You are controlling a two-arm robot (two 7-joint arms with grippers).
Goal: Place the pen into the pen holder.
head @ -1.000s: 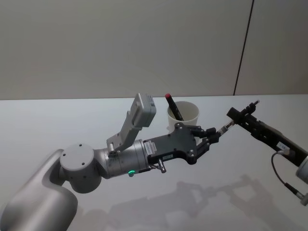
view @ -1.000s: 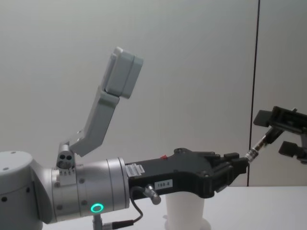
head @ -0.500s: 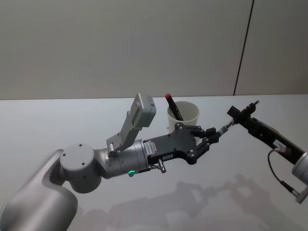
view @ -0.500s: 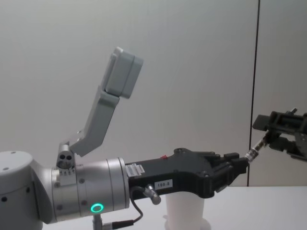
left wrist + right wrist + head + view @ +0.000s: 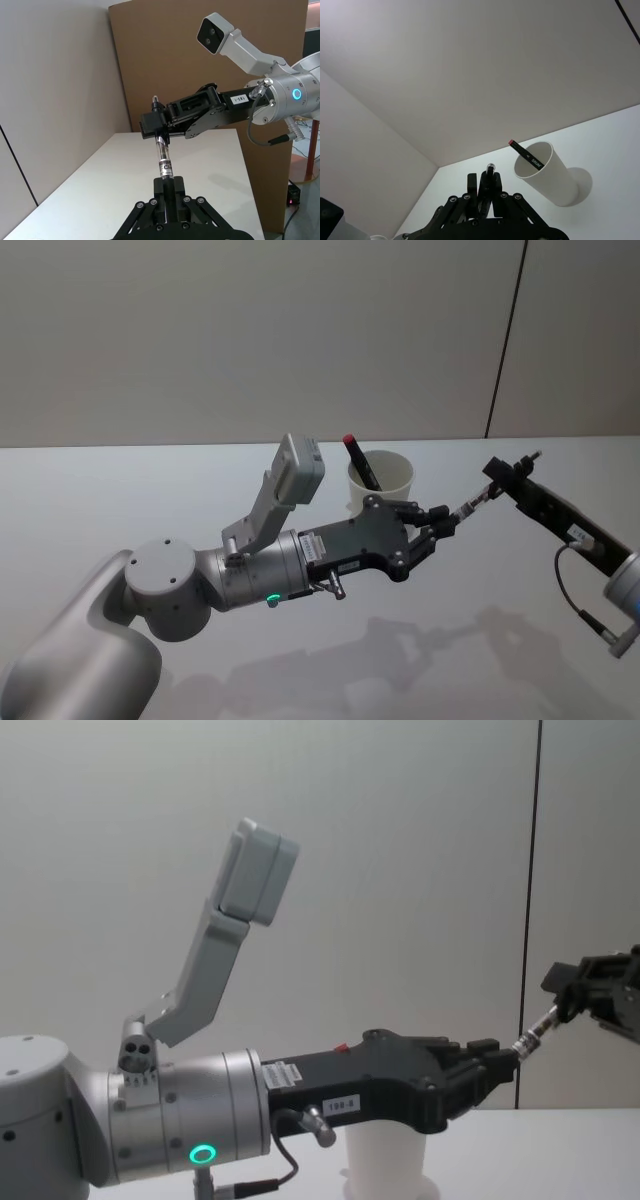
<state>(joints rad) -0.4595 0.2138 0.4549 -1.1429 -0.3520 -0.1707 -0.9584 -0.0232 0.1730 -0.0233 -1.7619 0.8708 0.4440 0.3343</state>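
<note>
The left tool stays clamped on the pen, at five o'clock from the pen holder. The right tool, also pinching it, has drifted toward three o'clock.

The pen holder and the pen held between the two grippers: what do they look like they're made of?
The pen holder looks like matte white paper or thin plastic: plain tapered wall, thin rim, no gloss. The pen seems clear plastic with a dark printed band and a dark tip; the left gripper and the right gripper each hold one end.
</note>
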